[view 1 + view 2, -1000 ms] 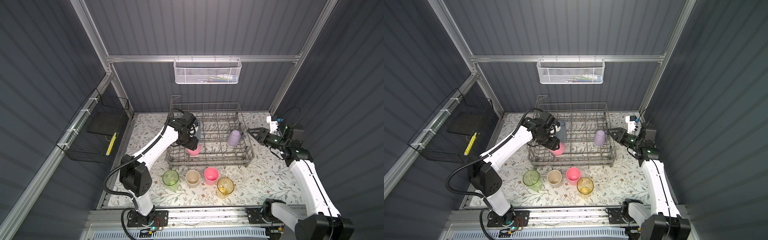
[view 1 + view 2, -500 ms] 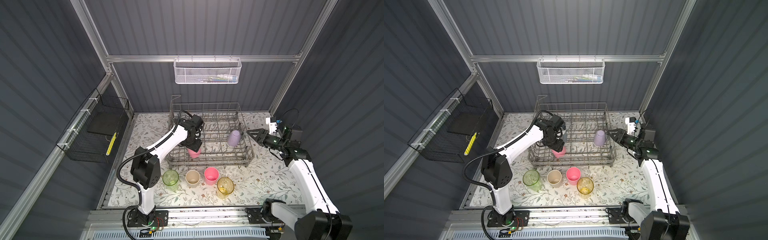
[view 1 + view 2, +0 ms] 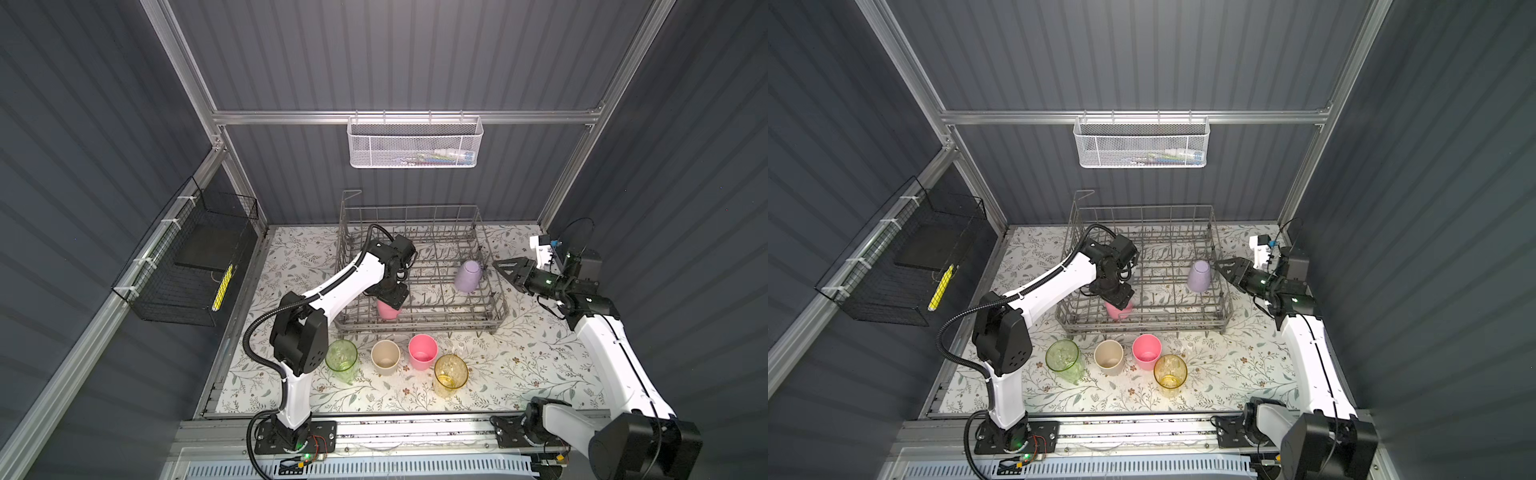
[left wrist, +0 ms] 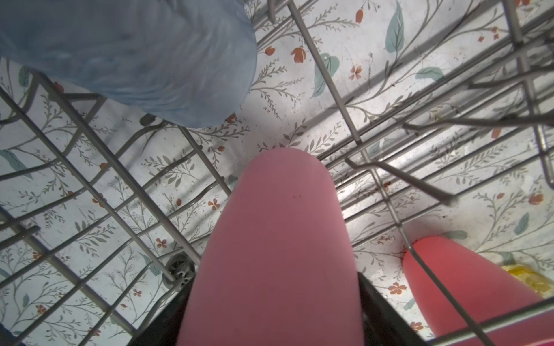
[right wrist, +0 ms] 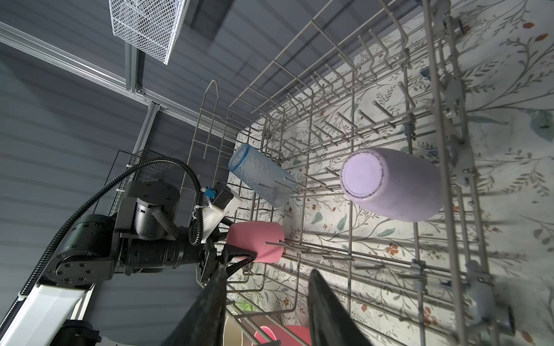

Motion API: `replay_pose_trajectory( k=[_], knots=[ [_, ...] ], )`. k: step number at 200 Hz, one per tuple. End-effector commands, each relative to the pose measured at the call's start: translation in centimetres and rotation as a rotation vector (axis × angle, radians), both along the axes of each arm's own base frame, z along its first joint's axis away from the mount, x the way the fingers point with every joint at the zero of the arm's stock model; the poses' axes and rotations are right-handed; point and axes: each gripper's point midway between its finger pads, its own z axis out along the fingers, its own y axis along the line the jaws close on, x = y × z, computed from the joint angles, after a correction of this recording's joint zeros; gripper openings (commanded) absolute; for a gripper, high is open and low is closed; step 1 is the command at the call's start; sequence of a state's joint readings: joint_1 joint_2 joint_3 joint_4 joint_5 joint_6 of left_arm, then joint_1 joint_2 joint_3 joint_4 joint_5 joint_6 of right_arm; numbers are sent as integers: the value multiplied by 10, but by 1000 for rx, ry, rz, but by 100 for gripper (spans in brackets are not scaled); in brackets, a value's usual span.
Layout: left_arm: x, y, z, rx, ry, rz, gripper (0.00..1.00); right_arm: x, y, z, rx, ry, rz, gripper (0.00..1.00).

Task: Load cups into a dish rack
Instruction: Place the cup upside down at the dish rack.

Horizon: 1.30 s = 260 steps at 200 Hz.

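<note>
The grey wire dish rack point(image 3: 436, 321) point(image 3: 1163, 323) stands at the back of the floral table. A lavender cup point(image 3: 468, 276) point(image 5: 392, 185) and a blue cup point(image 5: 260, 175) point(image 4: 135, 54) sit upside down on its tines. My left gripper point(image 3: 390, 297) point(image 3: 1118, 296) point(image 4: 275, 284) reaches down into the rack's front left part. An inverted pink cup point(image 3: 388, 311) point(image 4: 281, 233) stands between its fingers; whether they still press it does not show. My right gripper point(image 3: 500, 268) point(image 5: 266, 269) hovers open and empty just right of the rack. In front stand green point(image 3: 341, 359), beige point(image 3: 385, 357), pink point(image 3: 423, 352) and amber point(image 3: 451, 372) cups.
A white mesh basket point(image 3: 415, 145) hangs on the back wall. A black wire basket point(image 3: 187, 266) hangs on the left wall. Upright tines fill the rack's floor between the cups. The left arm's elbow point(image 3: 299, 336) leans close beside the green cup.
The left arm has folded inward and lowered the pink cup onto the rack's front left tines. The right arm has hardly moved.
</note>
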State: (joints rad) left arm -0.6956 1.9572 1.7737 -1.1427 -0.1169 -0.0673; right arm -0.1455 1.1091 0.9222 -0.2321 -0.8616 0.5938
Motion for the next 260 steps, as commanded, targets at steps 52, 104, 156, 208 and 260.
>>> replay_pose_trajectory(
  k=[52,104,156,208,260],
  knots=[
    [2,-10,34,-66,-53,2,96,-2,0,7,-4,-34,10,46],
    [13,-6,85,-129,-211,25,98,-30,8,26,-180,-88,8,47],
    [28,11,134,-140,-394,101,100,-94,48,23,-474,-130,180,48],
    [45,16,173,-207,-560,184,100,-153,77,-1,-588,-149,391,48],
    [59,32,195,-291,-640,283,100,-202,115,-40,-720,-116,643,47]
  ],
)
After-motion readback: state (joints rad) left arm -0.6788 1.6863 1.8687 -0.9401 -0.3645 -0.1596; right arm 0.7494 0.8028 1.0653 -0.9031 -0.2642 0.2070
